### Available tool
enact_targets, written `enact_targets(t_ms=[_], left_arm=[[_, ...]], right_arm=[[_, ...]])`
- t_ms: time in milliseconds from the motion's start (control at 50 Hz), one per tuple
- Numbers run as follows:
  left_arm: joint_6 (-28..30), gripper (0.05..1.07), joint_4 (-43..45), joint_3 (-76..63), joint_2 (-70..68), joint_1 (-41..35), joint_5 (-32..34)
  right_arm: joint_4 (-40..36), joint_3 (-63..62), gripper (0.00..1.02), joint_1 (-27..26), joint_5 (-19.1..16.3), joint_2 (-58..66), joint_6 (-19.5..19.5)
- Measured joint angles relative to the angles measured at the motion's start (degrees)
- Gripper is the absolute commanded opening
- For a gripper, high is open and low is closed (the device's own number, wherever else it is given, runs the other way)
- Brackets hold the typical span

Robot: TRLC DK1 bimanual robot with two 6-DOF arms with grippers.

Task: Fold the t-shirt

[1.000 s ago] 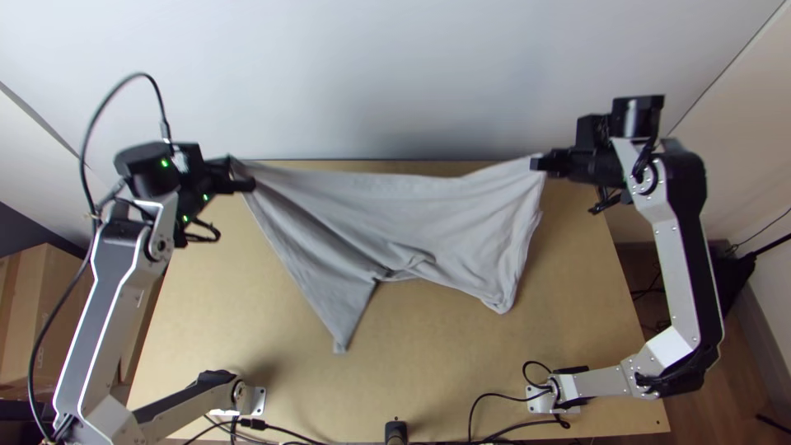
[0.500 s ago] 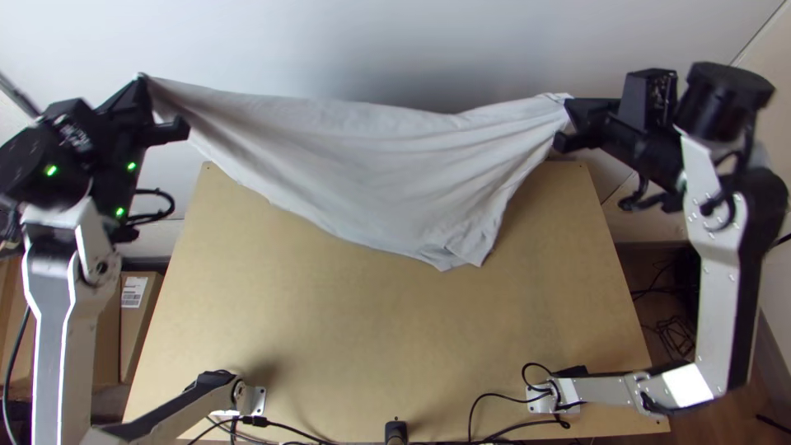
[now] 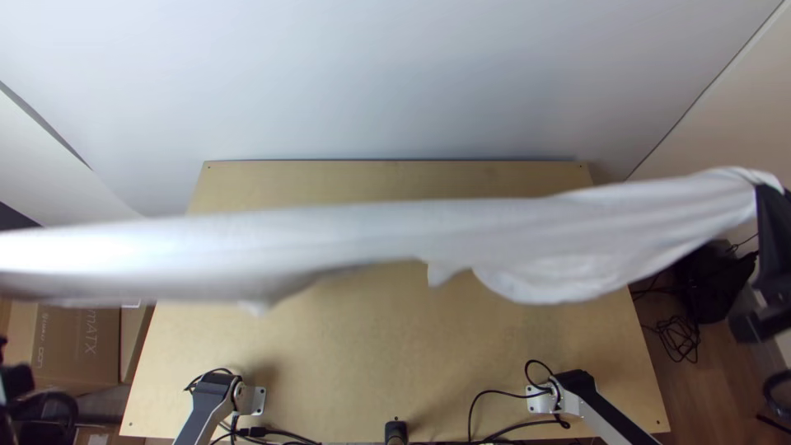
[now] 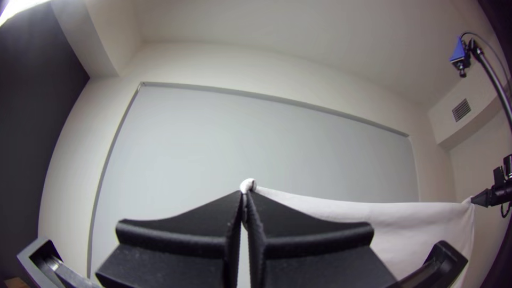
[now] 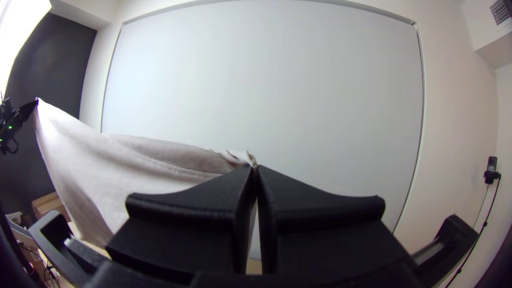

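The light grey t-shirt (image 3: 527, 239) is stretched between the grippers, high over the table and blurred in the top view. Part of my left gripper (image 3: 18, 383) shows at the lower left edge there; my right gripper (image 3: 771, 247) is at the right edge, by the shirt's end. In the left wrist view my left gripper (image 4: 247, 194) is shut on a corner of the shirt (image 4: 405, 218). My right gripper (image 5: 255, 169) pinches another bunched corner in the right wrist view, where the shirt (image 5: 112, 176) sags in soft folds.
Below the cloth lies the wooden table (image 3: 379, 354), with cables (image 3: 494, 404) along its near edge. Cardboard boxes (image 3: 78, 346) stand beyond its left side. A pale wall panel (image 3: 395, 82) rises behind.
Both grippers have moved outward to the top view's side edges and nearer its camera. The shirt, which hung near the table's far edge, now spans the view, pulled out long.
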Motion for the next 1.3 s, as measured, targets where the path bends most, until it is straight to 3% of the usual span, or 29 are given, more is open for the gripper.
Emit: enact_targets(t_ms=[380,480,680,800,940,1140,1300], left_arm=[[-1.7,0.08,-4.4,-2.2,0.3,0.3,1.7],[-3.0,0.08,-4.4,-9.3,-0.1,-0.4,2.8],[-4.5,0.08,-2.8,-32.5,-2.2,-2.6,4.0],[-4.5,0.08,2.6,-46.7,-2.9,-3.0,5.5],[-4.5,0.08,10.0,-55.2,1.6,-3.5,7.0],[-4.5,0.08,24.8,-57.5,16.2,-3.9,7.3],[-4.5,0.08,33.3,-55.3,31.4,-3.7,7.4]], right_arm=[[-1.7,0.9,0.02,-0.2,-0.2,1.5,1.1],[3.3,-8.0,0.02,0.8,-0.1,0.8,2.1],[14.3,-38.1,0.02,3.8,0.4,-0.2,5.4],[20.3,-52.8,0.02,4.0,-0.9,2.6,7.4],[26.5,-61.0,0.02,3.5,-3.9,9.4,10.3],[35.5,-61.7,0.02,2.8,-5.0,21.4,13.0],[37.1,-57.3,0.02,2.7,-5.0,32.6,13.6]])
